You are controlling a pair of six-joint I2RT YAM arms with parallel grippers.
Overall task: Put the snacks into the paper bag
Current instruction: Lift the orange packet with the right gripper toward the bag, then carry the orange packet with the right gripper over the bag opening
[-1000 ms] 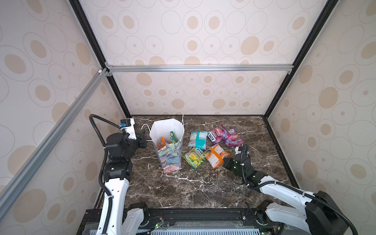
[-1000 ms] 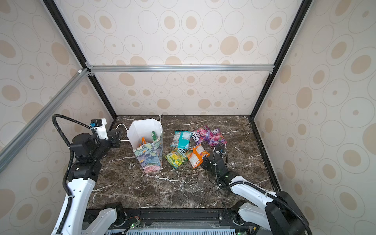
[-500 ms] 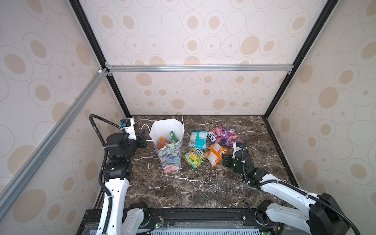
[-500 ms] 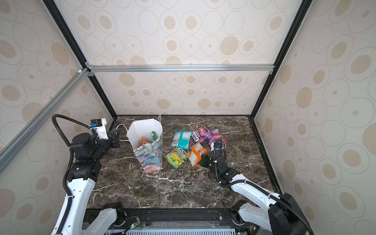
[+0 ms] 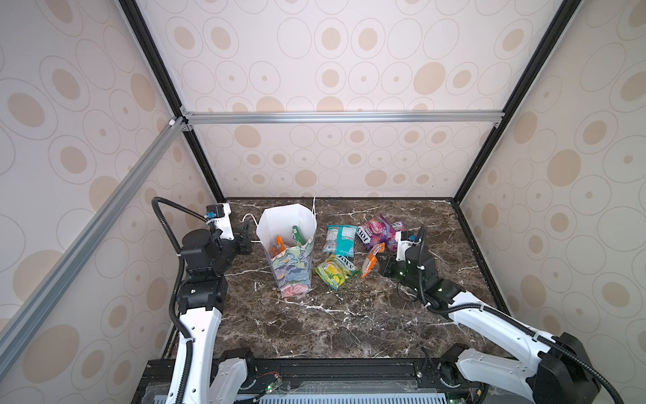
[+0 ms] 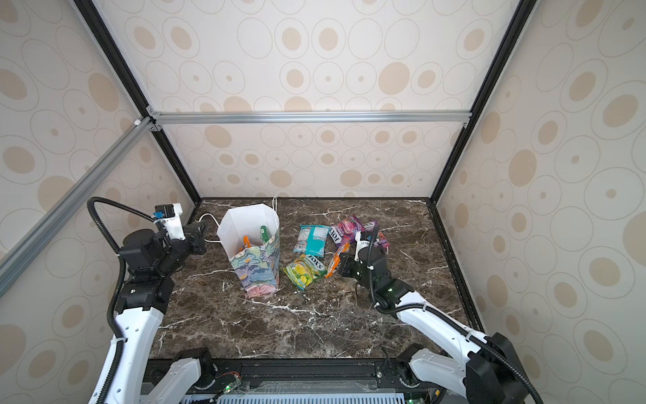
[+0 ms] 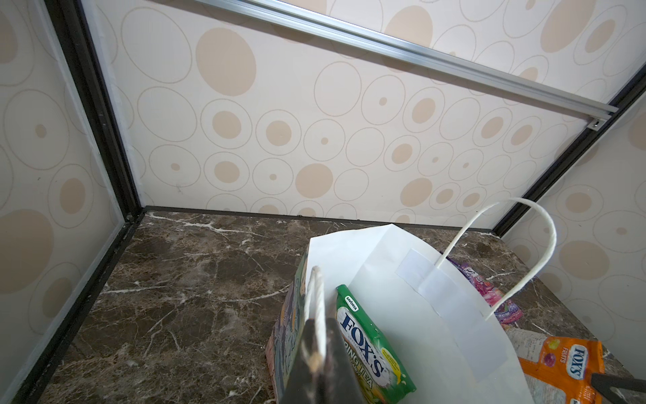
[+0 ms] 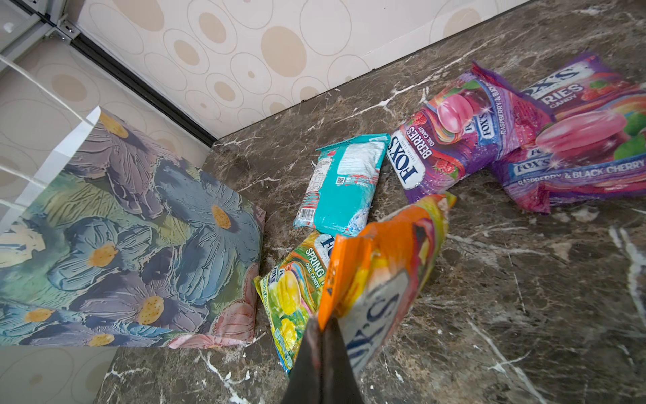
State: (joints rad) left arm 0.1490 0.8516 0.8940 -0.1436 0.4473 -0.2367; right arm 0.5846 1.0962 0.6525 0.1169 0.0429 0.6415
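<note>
The paper bag (image 5: 293, 271) (image 6: 259, 274) stands upright and open at the table's left, floral outside (image 8: 122, 227), white inside (image 7: 402, 297). My left gripper (image 5: 246, 238) (image 7: 316, 349) is shut on the bag's near white cord handle (image 7: 316, 297). A green snack (image 7: 370, 346) and an orange one (image 5: 278, 245) stand inside the bag. My right gripper (image 5: 380, 265) (image 8: 323, 321) is shut on an orange snack (image 5: 370, 259) (image 8: 384, 266), which hangs tilted just above the table. A green-yellow snack (image 5: 335, 272), a teal one (image 5: 341, 239) and purple ones (image 5: 377, 229) (image 8: 587, 147) lie on the table.
The dark marble table (image 5: 349, 314) is walled on three sides by patterned panels with black corner posts (image 5: 465, 189). An aluminium bar (image 5: 332, 117) runs high across the back. The bag's far handle (image 7: 524, 252) arches over its rim.
My right gripper has risen and drawn the orange snack up off the table onto its edge. The left arm and the bag have not moved.
</note>
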